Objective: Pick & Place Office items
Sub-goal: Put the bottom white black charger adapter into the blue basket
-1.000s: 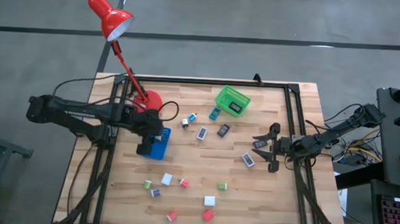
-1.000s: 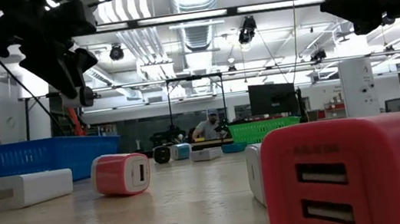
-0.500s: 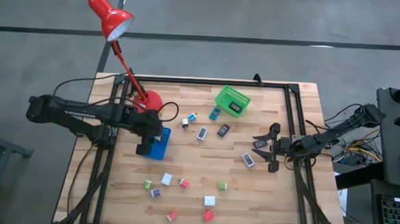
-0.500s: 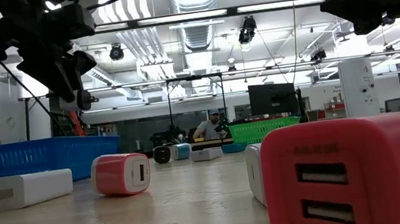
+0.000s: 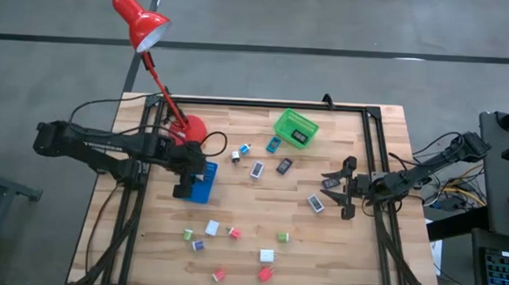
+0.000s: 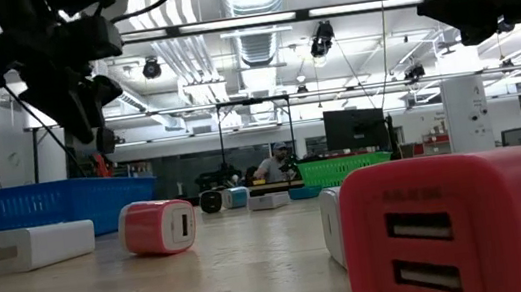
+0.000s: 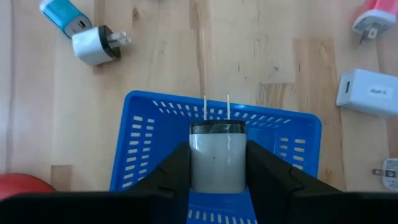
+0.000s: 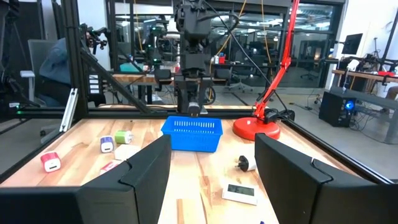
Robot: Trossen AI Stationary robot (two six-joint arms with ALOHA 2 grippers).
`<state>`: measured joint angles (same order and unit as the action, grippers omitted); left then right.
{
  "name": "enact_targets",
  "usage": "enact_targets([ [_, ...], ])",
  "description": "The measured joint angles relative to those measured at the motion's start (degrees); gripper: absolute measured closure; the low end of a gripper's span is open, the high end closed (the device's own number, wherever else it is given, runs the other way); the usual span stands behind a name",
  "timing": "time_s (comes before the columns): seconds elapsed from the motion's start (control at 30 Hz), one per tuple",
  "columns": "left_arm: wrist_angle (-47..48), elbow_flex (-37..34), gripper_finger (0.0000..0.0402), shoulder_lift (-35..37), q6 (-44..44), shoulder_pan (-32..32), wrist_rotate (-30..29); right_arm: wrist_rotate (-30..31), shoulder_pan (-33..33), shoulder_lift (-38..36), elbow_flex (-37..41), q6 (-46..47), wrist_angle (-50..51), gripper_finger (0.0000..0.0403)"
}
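Observation:
The office items are small charger blocks and flat pieces scattered on the wooden table, among them a white block (image 5: 212, 228), a red one (image 5: 266, 272) and a flat grey piece (image 5: 316, 202). My left gripper (image 5: 185, 188) hangs over the blue basket (image 7: 144, 140) and is shut on a white charger (image 7: 216, 160), whose two prongs (image 7: 216, 104) point away from the wrist. My right gripper (image 5: 331, 188) waits at the table's right side. It is held level, open, with nothing between its fingers. My left gripper pinches the white charger's two opposite side faces (image 7: 194, 163) between its two fingers. The fingers slant steeply down from above. The charger is lifted clear above the blue basket, prongs leading.
A green basket (image 5: 295, 127) stands at the far middle. A red desk lamp stands with its base (image 5: 191, 129) just beyond the blue basket, and its head (image 5: 140, 21) reaches past the far left corner. A black frame (image 5: 371, 157) borders the table. A person (image 6: 271, 168) sits far behind.

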<state>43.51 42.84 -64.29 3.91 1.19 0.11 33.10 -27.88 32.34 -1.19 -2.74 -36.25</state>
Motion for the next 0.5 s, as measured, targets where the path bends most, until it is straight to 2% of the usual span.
enact_targets([
  [0.5, -6.1, -6.9, 0.0281, 0.0, -2.4, 0.0, 2.5, 0.0, 0.0, 0.0, 0.0, 0.0, 0.0, 0.0180],
])
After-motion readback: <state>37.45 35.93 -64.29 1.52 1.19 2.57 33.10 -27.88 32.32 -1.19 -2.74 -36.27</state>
